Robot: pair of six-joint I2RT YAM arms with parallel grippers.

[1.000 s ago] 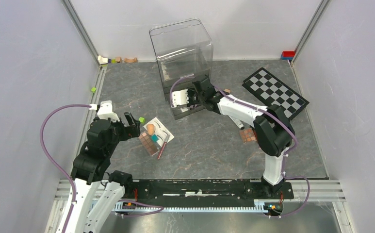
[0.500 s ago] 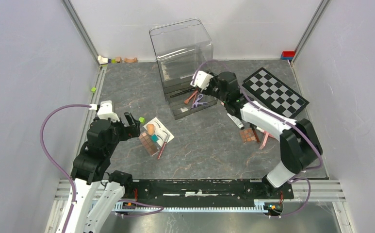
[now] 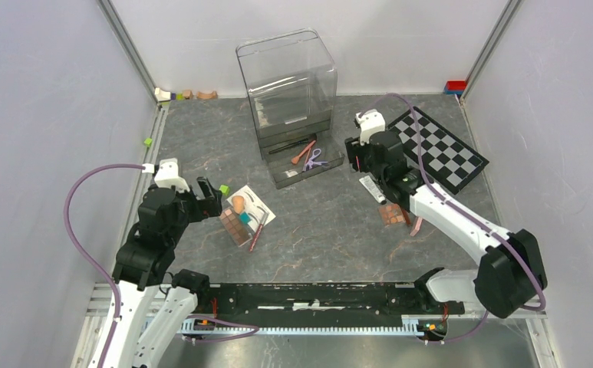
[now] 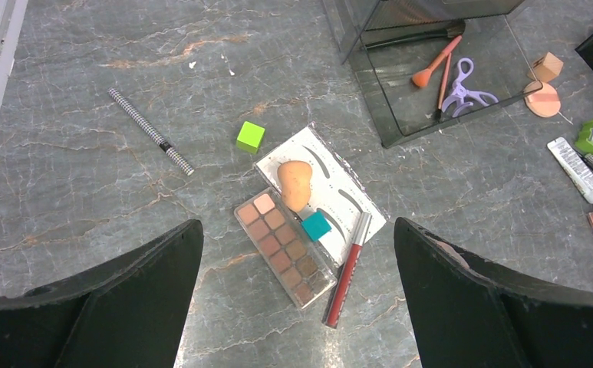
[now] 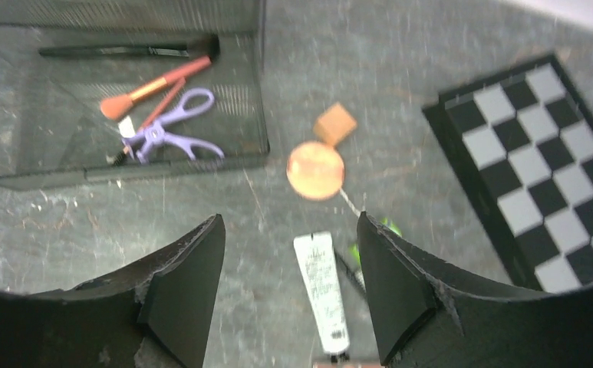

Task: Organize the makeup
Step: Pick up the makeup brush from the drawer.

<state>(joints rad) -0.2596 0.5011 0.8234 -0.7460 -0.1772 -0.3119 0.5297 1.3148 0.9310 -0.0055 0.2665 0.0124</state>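
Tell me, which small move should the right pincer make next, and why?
Probably lower onto the white tube: the right pincer is open and empty, hovers almost over it, and the tube lies outside the drawer.

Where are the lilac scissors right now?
In the top view, the lilac scissors lie in the open drawer of the clear organizer, beside the orange brush.

Marbled table (image 3: 331, 230) bears palette (image 4: 284, 247), checkerboard (image 3: 435, 149), white tube (image 5: 321, 291), clear organizer (image 3: 289, 92).

Robot lab cell, white walls (image 3: 40, 92), aluminium frame (image 3: 127, 47)
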